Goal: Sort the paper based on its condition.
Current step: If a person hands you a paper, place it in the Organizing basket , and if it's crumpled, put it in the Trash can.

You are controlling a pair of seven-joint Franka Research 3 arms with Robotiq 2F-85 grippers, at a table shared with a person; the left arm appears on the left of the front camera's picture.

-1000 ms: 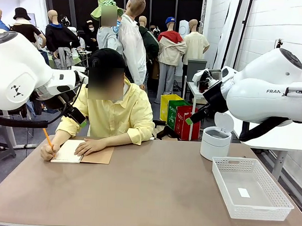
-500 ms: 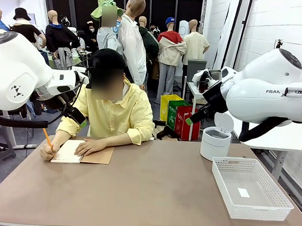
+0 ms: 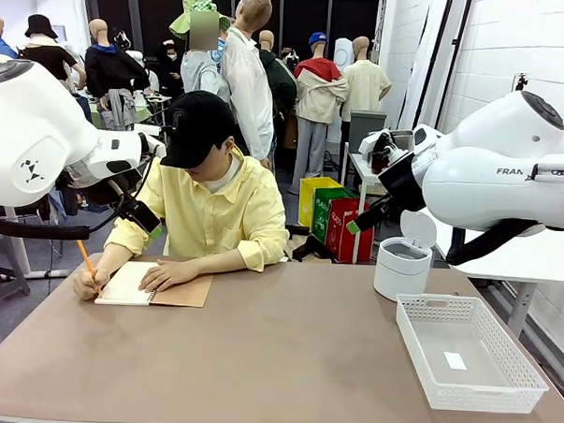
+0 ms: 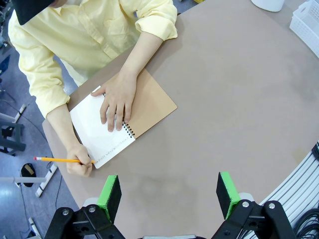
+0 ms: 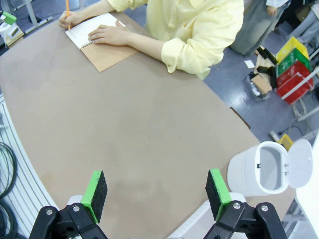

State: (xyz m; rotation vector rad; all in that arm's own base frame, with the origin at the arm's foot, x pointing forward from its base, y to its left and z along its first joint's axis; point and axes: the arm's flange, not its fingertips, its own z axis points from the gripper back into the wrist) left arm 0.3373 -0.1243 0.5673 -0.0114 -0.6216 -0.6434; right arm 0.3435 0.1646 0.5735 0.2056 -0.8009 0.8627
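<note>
Claw state, both arms: released. Left claw [image 4: 168, 193] is held above the surface [image 4: 234, 109] with its jaws spread wide and nothing between the green pads [image 4: 109, 195]; the notebook [image 4: 152, 107] is seen beyond it. Right claw [image 5: 155, 193] is likewise spread and empty, and is held well apart from the notebook.

Paper [image 4: 92, 130] is found as the white page lying open on the notebook, beside the brown cover. The person's left hand [image 4: 117, 102] is laid flat across page and cover. A pencil [image 4: 57, 160] is gripped in the person's right hand [image 4: 79, 167] at the page's outer edge.

A white basket [image 3: 414, 353] containing a small tag [image 3: 454, 360] is placed well apart from the notebook, as is a white bin [image 3: 401, 268] with its lid raised.
</note>
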